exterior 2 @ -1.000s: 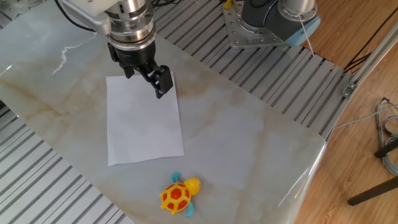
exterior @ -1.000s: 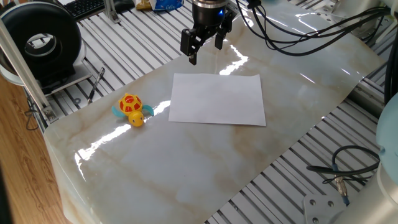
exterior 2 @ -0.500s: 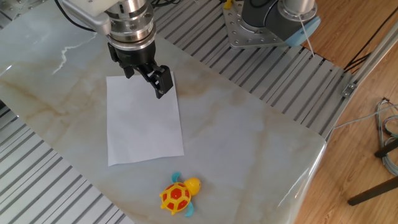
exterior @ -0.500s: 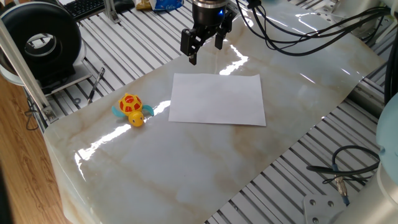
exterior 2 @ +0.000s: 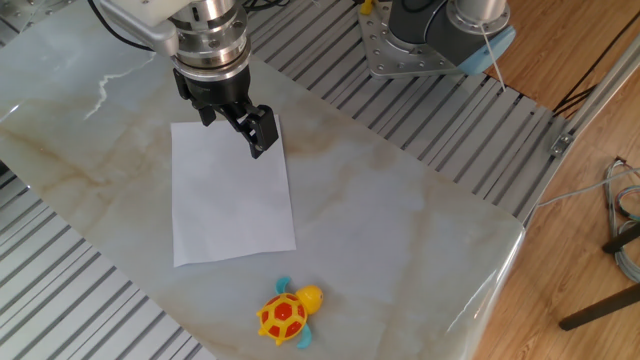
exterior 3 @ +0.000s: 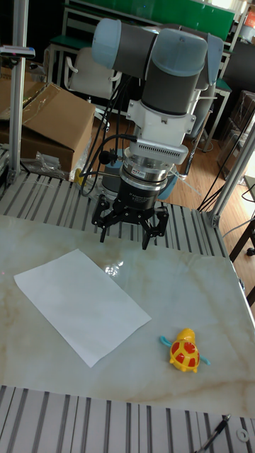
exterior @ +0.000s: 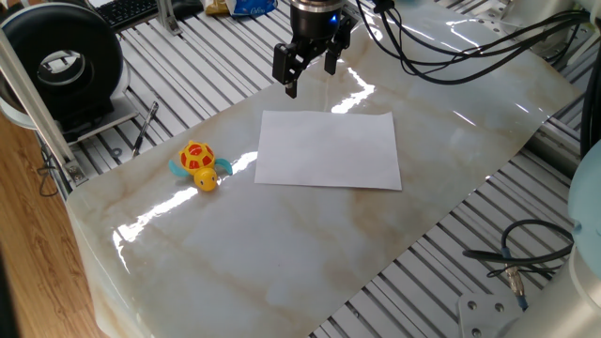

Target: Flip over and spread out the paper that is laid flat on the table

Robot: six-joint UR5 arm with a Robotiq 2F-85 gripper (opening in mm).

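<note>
The claw is hanging with its fingers parted and nothing between them, well clear of the surface. Below it and a little out from the arm's side, the paper is lying flat and unturned. The claw is sitting up by the sheet's arm-side edge, though the views are disagreeing on which corner it is actually over. Further out, past the sheet's short end and well apart from the claw, a toy turtle is resting on its own.

So the approach is the step in hand, and I'm judging it the tricky one: a thin sheet on a glossy top is offering no lip to pinch. The claw is probably wanting to come down right at a corner, one finger pressing and dragging inward so the paper is buckling up into the gap, then closing gently. Too hard a press is likely risking a crease or a skidding sheet. Once it is lifting, a wide arc across should be laying it over, with the turtle's side best avoided.
</note>
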